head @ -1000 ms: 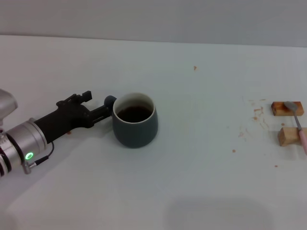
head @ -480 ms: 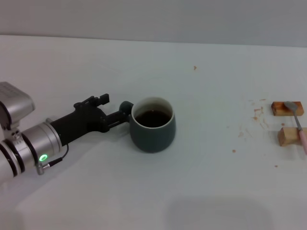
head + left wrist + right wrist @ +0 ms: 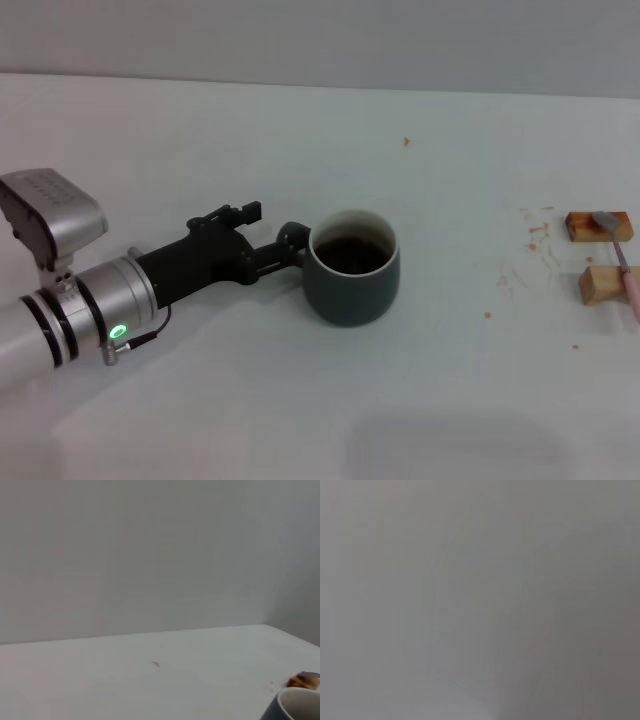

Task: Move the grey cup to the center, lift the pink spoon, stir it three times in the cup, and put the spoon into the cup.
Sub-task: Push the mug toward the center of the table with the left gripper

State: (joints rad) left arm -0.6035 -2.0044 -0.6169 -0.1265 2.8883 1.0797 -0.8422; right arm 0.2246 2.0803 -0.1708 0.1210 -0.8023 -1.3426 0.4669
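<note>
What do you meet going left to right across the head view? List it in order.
Left arm → left gripper at the handle → grey cup → two wooden blocks with the pink spoon lying across them.

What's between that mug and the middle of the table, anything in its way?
Nothing visible. The left gripper is pushing the cup with its jaws open at the handle, and the table ahead is bare. The spoon rests on two wooden blocks far off at the right edge.

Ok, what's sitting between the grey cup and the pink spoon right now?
Nothing solid: the head view shows bare table with small reddish specks between the grey cup and the pink spoon.
</note>
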